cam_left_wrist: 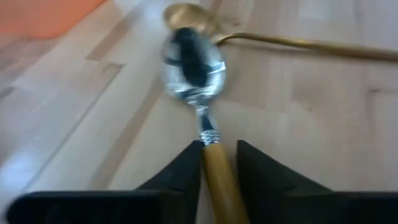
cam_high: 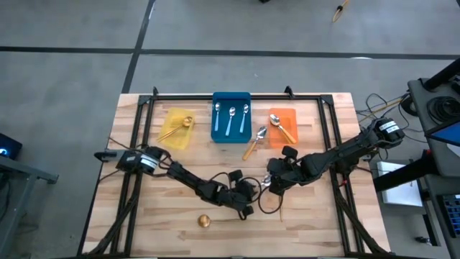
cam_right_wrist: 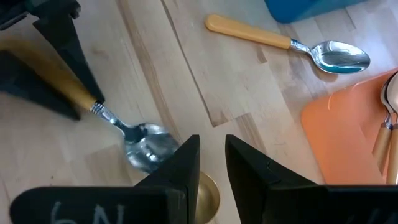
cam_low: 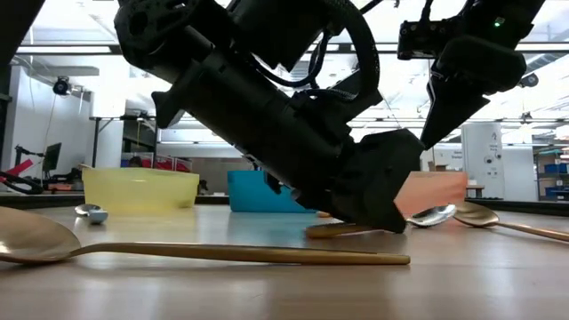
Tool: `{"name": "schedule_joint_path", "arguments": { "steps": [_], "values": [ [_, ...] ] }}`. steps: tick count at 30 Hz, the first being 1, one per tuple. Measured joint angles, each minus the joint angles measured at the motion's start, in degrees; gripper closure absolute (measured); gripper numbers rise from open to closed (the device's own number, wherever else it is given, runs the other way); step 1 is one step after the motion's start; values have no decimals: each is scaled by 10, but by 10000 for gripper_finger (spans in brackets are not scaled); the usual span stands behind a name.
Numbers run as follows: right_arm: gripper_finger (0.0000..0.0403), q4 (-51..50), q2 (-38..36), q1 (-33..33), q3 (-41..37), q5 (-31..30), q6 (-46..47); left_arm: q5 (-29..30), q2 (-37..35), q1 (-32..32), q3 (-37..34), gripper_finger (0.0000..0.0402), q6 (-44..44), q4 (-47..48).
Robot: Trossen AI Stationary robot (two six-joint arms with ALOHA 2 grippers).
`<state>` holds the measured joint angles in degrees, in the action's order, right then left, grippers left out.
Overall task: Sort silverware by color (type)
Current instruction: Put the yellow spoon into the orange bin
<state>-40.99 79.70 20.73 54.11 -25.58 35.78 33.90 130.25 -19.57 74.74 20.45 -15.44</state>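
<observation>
Caught mid-pick on the wooden surface [cam_high: 144, 208]: an orange-handled spoon [cam_left_wrist: 193, 62], lying near the middle of the surface, handle set between the jaws of the left gripper [cam_left_wrist: 219, 146] and bowl pointing out ahead. Jaws close around the handle, though impossible to tell whether clenched on it yet or just short of contact. Right gripper [cam_right_wrist: 212, 140] hovering just beside the same spoon's bowl, jaws parted by a narrow gap and holding nothing, a gold spoon [cam_right_wrist: 208, 193] directly beneath. Elsewhere, a second orange-handled spoon [cam_high: 255, 142] loose just in front of the blue bin [cam_high: 231, 97], and a long gold spoon [cam_high: 215, 221] alone near the front edge. Already sorted: a gold spoon in the yellow bin [cam_high: 172, 114], blue-handled ones in the blue, orange-handled ones in the orange bin [cam_high: 287, 114]. By the look of it, a light, rigid piece, in no danger of bending or breaking, but slick at the polished bowl and apt to pivot if pinched at the tip. Best taken across the thicker handle, near its middle, for a level carry. Thin gold handles probably harder to lift off the flat boards.
</observation>
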Motion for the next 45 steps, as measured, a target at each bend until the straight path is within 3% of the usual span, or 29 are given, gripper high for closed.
{"name": "schedule_joint_path", "arguments": {
  "steps": [4,18,27,31,36,45],
  "values": [
    [335,3,0,0,0,0,1,33,-7,0,-2,371,19,34],
    [335,36,0,-6,0,-23,-9,186,-91,-16,-20,368,41,198],
    [335,112,0,-39,0,-36,-42,255,-235,-12,-166,366,46,210],
    [335,204,0,-56,0,-37,-94,308,-321,-18,-229,366,47,200],
    [335,388,6,-73,0,-43,-185,349,-416,-20,-280,366,18,163],
    [335,725,82,-84,-1,-65,-318,357,-501,-20,-305,365,-65,81]
  ]
}}
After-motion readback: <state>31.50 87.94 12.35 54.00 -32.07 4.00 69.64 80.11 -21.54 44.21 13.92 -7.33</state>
